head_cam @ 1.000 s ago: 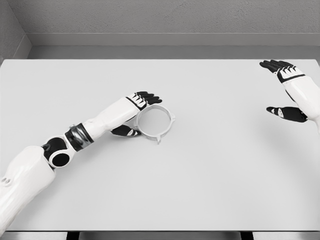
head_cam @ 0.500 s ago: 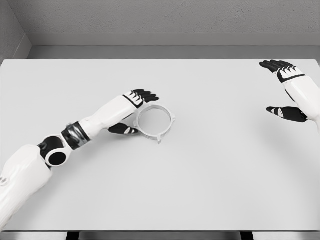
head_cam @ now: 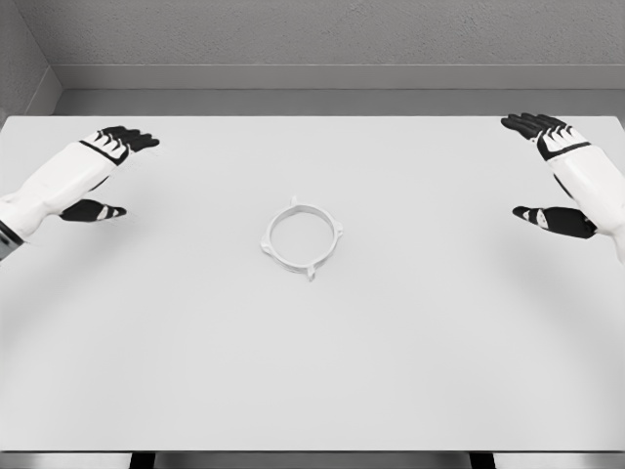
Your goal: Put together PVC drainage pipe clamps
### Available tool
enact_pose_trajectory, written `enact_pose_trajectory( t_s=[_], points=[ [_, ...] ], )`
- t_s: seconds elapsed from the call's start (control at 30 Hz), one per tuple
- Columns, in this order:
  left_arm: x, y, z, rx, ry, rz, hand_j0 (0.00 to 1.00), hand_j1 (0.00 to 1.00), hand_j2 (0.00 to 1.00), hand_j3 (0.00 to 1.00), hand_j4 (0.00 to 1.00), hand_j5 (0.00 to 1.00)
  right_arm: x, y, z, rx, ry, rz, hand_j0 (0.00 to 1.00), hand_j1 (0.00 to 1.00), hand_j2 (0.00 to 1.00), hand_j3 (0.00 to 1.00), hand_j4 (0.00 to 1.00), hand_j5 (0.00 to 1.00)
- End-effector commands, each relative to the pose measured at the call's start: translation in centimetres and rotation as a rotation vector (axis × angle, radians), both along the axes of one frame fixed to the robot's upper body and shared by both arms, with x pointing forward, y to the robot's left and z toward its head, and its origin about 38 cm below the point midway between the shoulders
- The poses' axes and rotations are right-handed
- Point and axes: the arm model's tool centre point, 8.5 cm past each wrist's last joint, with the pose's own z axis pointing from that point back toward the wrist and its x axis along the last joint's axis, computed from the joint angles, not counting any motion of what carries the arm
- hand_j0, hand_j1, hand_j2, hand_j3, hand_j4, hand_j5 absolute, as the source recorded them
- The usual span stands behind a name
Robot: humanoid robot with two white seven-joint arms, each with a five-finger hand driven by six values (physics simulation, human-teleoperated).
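Plastic, white and thin-walled, the pipe clamp ring [head_cam: 302, 236] lies flat near the middle of the tabletop [head_cam: 391, 352], a round hoop with small pointed tabs jutting from its rim at about 12, 3, 6 and 9 o'clock. Its centre is hollow, and the matte, pale grey tabletop shows through. Nothing touches it. The left hand [head_cam: 93, 176] sits well apart at 9 o'clock of the ring, fingers released and extended, thumb spread below, holding nothing; its smooth white forearm is cut off by the picture's left edge. The right hand [head_cam: 552, 171] sits at 3 o'clock near the far right, likewise released and empty, its forearm cropped by the right edge. Both hands have glossy black fingers on white shells.
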Motion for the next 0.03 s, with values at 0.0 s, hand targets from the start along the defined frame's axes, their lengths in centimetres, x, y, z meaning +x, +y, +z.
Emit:
enact_pose_trajectory(
  t_s=[0.0],
  points=[
    [0.07, 1.17, 1.04, 0.002, -0.020, 0.024, 1.00, 1.00, 1.00, 1.00, 1.00, 1.00, 0.00, -0.01, 0.03, 0.008, 0.000, 0.001, 1.00, 1.00, 1.00, 1.00, 1.00, 1.00]
  ],
)
